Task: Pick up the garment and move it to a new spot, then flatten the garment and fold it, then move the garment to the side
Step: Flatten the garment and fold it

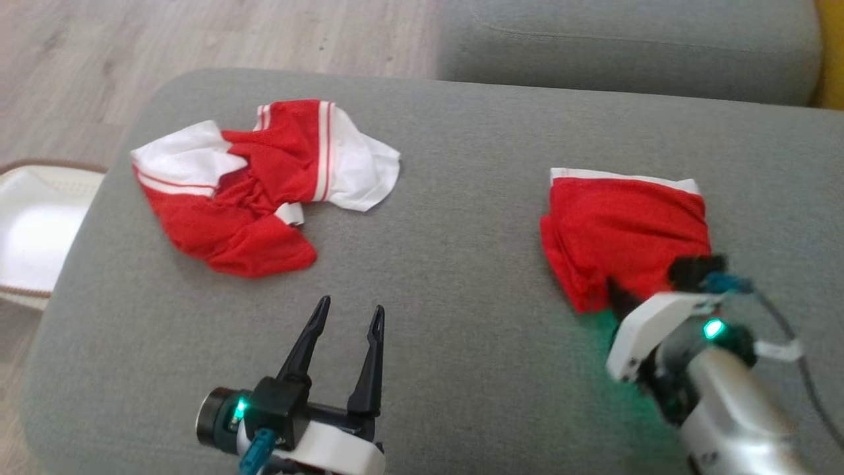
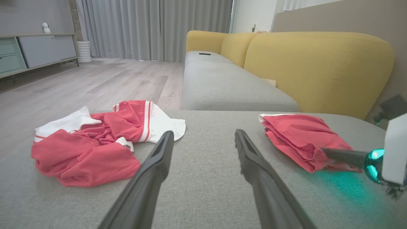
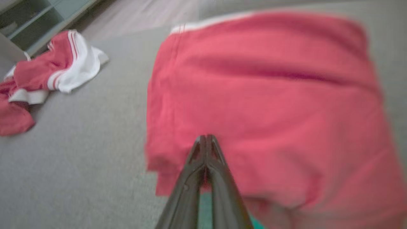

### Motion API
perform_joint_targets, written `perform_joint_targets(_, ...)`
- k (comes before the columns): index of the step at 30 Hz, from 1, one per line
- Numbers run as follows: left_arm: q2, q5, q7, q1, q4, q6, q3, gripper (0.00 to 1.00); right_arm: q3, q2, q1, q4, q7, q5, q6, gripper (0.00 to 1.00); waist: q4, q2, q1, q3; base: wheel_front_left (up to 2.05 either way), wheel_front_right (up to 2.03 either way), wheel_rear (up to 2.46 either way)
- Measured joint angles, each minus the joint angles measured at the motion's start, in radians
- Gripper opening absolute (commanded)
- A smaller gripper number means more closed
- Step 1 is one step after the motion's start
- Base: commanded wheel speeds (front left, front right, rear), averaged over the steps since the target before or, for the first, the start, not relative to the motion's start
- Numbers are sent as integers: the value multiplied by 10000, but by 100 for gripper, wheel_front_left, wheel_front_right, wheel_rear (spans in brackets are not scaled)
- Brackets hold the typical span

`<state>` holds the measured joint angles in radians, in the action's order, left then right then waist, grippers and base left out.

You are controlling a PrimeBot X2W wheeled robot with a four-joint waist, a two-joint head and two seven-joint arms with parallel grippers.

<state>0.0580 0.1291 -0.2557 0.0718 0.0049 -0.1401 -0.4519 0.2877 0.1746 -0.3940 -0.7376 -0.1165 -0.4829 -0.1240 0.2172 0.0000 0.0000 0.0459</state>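
Note:
A folded red garment (image 1: pixel 623 227) with a white band along its far edge lies on the right of the grey sofa seat (image 1: pixel 461 218). My right gripper (image 1: pixel 620 297) is shut at its near edge; in the right wrist view (image 3: pixel 206 140) the fingers are pressed together with red cloth (image 3: pixel 260 95) behind them. The left wrist view shows that garment (image 2: pixel 299 136) with a right finger lying against its near corner. My left gripper (image 1: pixel 351 307) stands open above bare cushion at the front middle, holding nothing (image 2: pixel 203 133).
A second, crumpled red and white garment (image 1: pixel 257 185) lies on the seat's left part (image 2: pixel 92 143) (image 3: pixel 47 73). A white basket (image 1: pixel 33 231) stands on the wooden floor to the left. Another grey seat (image 1: pixel 626 46) and yellow backrests (image 2: pixel 318 66) lie beyond.

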Motion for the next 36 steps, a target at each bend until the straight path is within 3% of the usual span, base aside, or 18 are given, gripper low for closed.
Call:
perform_joint_targets(4,-2,2,0,-11,27,-6,-25,100,715,-564,-8,-947,100,-313,0,0,314,0,0,7,0,0,0)
perform_joint_targets(11,-2,-2,0,33,38,-13,94,100,2445,-1068,88,-554,844,-1774,0,2,234,0,0,-294,0,0,0)
perform_joint_targets(12,-2,-2,0,55,38,-25,130,100,2619,-1068,154,-424,1026,-1973,0,60,182,0,0,-366,0,0,0)
perform_joint_targets(13,0,0,0,84,38,-61,178,100,2821,-1072,228,-328,1266,-2063,0,100,120,0,0,-448,0,0,0)
perform_joint_targets(19,2,0,0,611,36,-184,1043,100,3124,-802,789,-169,3120,-1701,0,100,-538,0,0,-935,0,0,0)
perform_joint_targets(25,29,-6,0,1042,40,-201,1710,100,2385,-13,1110,359,3622,-1020,0,100,-1052,0,0,-1295,0,0,0)
perform_joint_targets(32,48,-180,0,1680,-6,-244,2349,100,-121,270,2667,3384,3647,403,0,100,-1664,0,0,-1794,0,0,0)
perform_joint_targets(36,50,-267,2,2272,-144,-242,2619,100,-688,165,4101,4360,3672,876,0,100,-1876,0,0,-2099,0,0,0)
